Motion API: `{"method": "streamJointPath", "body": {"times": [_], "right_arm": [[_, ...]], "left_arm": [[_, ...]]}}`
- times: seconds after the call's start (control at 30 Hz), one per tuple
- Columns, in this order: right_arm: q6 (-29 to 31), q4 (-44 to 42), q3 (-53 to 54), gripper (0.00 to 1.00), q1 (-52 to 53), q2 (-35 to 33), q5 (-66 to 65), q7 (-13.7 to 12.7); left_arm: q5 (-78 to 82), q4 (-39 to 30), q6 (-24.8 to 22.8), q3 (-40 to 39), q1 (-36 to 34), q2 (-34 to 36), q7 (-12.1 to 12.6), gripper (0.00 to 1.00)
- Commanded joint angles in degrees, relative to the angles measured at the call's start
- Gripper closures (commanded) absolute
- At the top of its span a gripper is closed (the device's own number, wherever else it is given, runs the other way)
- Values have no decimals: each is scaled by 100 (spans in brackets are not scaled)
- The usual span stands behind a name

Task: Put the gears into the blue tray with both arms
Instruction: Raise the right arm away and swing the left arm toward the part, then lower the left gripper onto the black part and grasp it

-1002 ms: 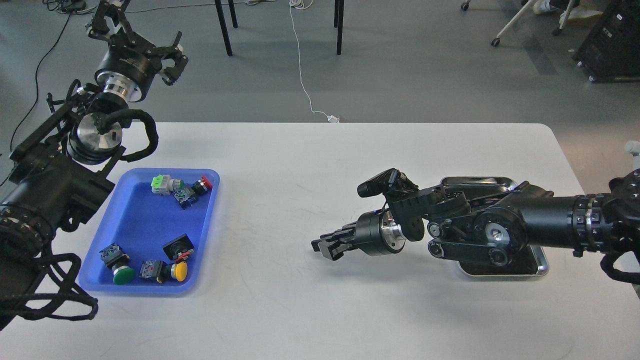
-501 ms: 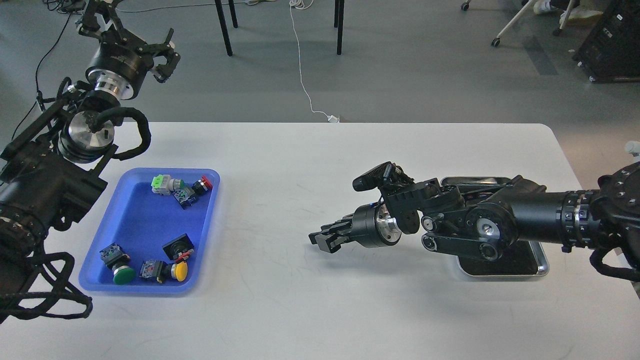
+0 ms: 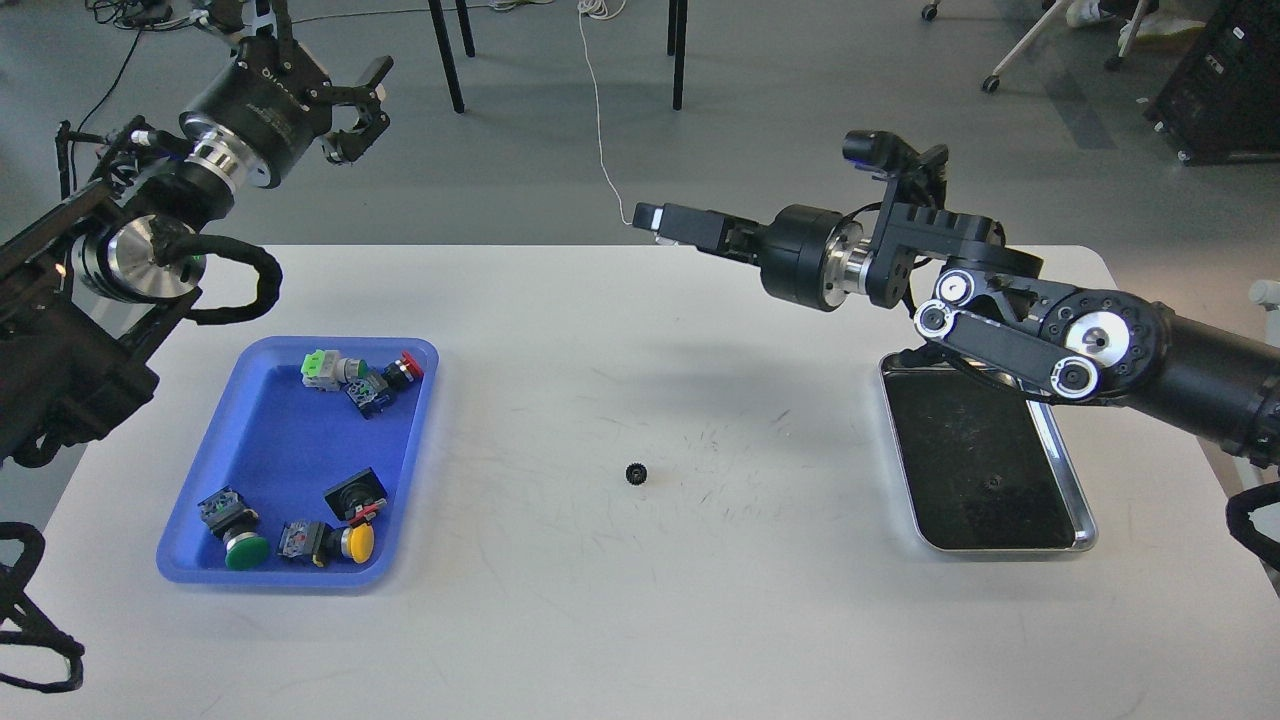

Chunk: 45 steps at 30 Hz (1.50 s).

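Head view: one tiny black toothed gear (image 3: 635, 473) is seen mid-frame on the table (image 3: 640, 620); left gripper (image 3: 357, 112) spread, right gripper (image 3: 660, 220) jaws indiscernible.

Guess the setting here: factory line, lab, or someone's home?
Most likely a robotics lab or test room. A plain white table stands on grey floor, a loose white cable trails across that floor, and caster-wheeled equipment sits at the back. The sorting setup, blue tray and steel tray, looks staged for trials.
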Motion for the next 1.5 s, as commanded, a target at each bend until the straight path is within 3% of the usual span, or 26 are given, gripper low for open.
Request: {"method": "streamJointPath", "body": {"times": [0.0, 0.17, 0.37, 0.5, 0.77, 0.87, 1.14, 1.27, 1.47], "right_arm": [[98, -8, 856, 1, -387, -361, 1059, 14], [432, -113, 1331, 1, -484, -871, 2246, 14], [529, -534, 1920, 1, -765, -1179, 4179, 31], [941, -833, 2412, 1, -1046, -1188, 5428, 22], [1451, -1283, 3274, 1, -1511, -1162, 6518, 5], [2134, -1203, 3555, 1, -2091, -1153, 6678, 31], [2134, -317, 3828, 1, -3410, -1126, 6661, 75], [2134, -149, 3837, 1, -3578, -1100, 6661, 285], [2134, -131, 3828, 1, -3605, -1091, 6661, 330]], "left_arm": [[838, -909, 3, 281, 47, 485, 5, 2], [1332, -1956, -41, 563, 3, 794, 118, 2], [2041, -2151, -24, 694, -313, 330, 760, 5], [4165, -2265, -41, 967, -603, -303, 743, 5], [7376, -2537, -24, 1581, -595, -1016, 743, 5], [8553, -2547, 12, 1915, -577, -1043, 725, 5], [10567, -2459, 38, 2909, -402, -1271, 734, 10], [11306, -2152, 38, 2980, -33, -1341, 725, 15], [11817, -1984, 38, 3208, 117, -1403, 717, 30]]}}
